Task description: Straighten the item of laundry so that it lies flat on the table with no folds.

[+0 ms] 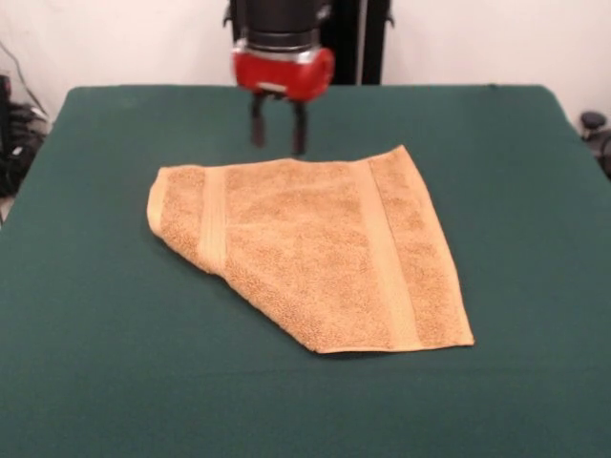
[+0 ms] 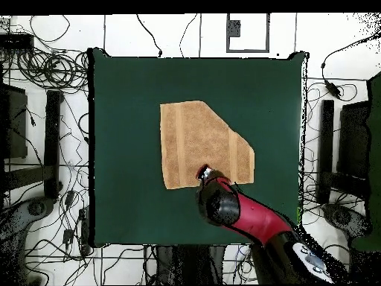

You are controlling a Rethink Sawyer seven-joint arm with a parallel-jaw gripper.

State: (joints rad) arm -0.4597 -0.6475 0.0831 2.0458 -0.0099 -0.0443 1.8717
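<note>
Front view: folded towel point(image 1: 315, 253), gripper point(image 1: 278, 127) above

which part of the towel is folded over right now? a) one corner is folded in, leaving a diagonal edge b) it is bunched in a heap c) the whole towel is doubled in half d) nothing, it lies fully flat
a: the towel shows a long diagonal edge where one corner is turned in, so its outline has a cut-off corner on the table; the overhead view shows the same slanted edge.
</note>
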